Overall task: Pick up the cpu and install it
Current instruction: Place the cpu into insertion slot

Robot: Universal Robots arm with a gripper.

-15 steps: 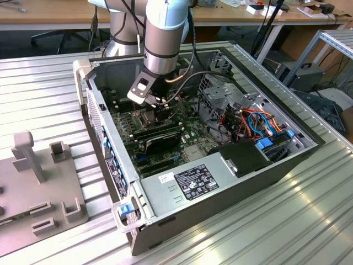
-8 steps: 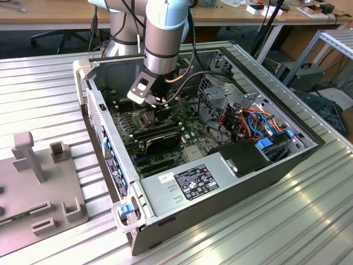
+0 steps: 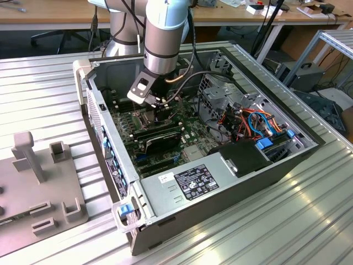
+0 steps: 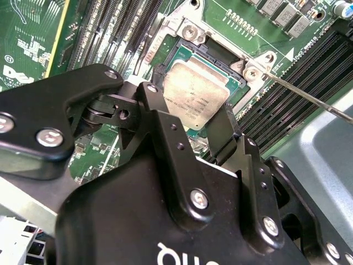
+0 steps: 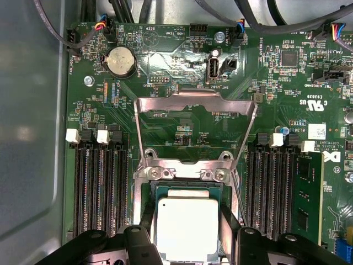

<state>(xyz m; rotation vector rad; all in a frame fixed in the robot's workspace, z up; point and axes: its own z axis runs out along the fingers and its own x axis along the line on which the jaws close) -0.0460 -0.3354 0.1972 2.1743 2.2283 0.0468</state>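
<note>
The cpu (image 5: 186, 229), a square chip with a silver lid on a green base, sits level in the motherboard socket (image 5: 187, 189). In both wrist views my gripper (image 5: 187, 216) straddles it, with a black finger against each of two opposite edges, shut on it. The second wrist view shows the cpu (image 4: 196, 95) between the fingers (image 4: 156, 107) of the gripper (image 4: 193, 107). The socket's metal load plate (image 5: 196, 105) is flipped open and its thin lever (image 4: 309, 98) is raised. In the exterior view the gripper (image 3: 160, 112) reaches down into the open computer case (image 3: 182, 190).
Black memory slots (image 5: 102, 190) flank the socket on both sides. Cables (image 3: 251, 121), a drive cage (image 3: 220, 91) and a silver-grey power supply (image 3: 242, 157) fill the case toward the exterior view's right. A grey fixture (image 3: 38, 187) stands on the table at the exterior view's left.
</note>
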